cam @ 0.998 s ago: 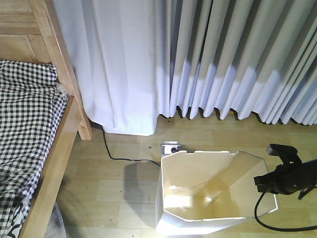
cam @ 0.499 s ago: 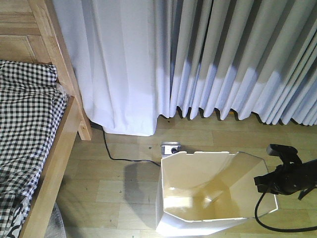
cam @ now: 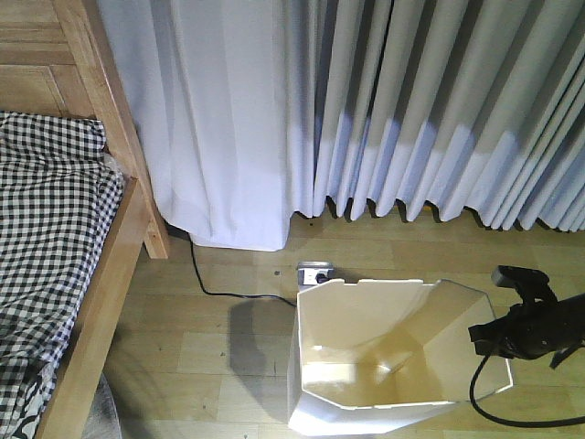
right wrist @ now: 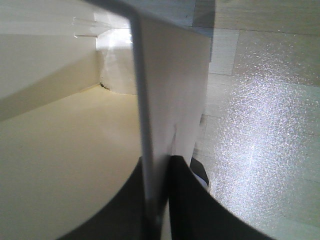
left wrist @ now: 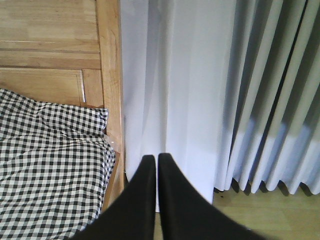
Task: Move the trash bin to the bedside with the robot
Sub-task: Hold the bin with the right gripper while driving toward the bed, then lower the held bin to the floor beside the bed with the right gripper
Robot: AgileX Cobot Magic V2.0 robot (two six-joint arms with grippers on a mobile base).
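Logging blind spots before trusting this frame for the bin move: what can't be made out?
Bed: front view, runs off the left edge.
Small grey object behind the bin: front view, too small, partly hidden by the rim.
Right arm: front view, cut off by the right edge.
Left gripper: outside the front view; left wrist view shows only its fingers.

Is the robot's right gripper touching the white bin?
Touching. The right wrist view shows the bin with its thin wall pinched inside the right gripper, black on both sides and no gap showing.
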